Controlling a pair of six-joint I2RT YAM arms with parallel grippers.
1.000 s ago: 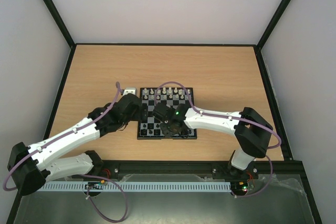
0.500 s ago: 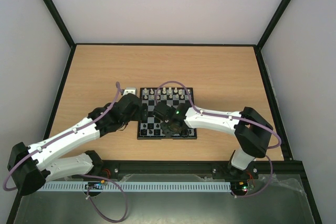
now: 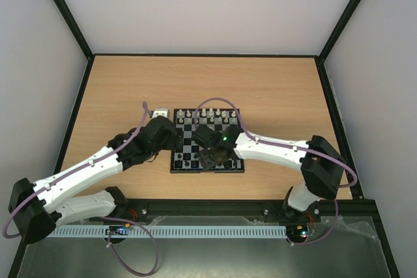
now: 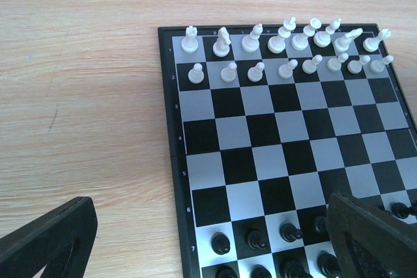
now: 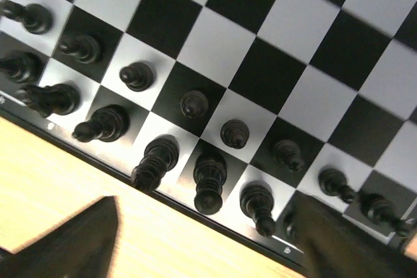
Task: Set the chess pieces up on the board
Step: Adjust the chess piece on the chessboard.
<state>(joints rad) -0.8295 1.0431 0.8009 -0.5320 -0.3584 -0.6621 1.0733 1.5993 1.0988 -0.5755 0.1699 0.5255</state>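
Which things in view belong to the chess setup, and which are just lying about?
Job:
- board
- white pieces, two rows at the far edge
- black pieces, at the near edge

Lying about:
- nothing

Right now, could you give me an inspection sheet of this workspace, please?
Surface: light wooden table.
Job's things: board, white pieces in two rows at its far edge, black pieces in two rows at its near edge.
Clutter: none.
Grippers: left gripper, jaws wide open, empty; right gripper, jaws open above the black pieces, empty.
Cables: purple cable along each arm.
Surroundings: pale walls, black frame.
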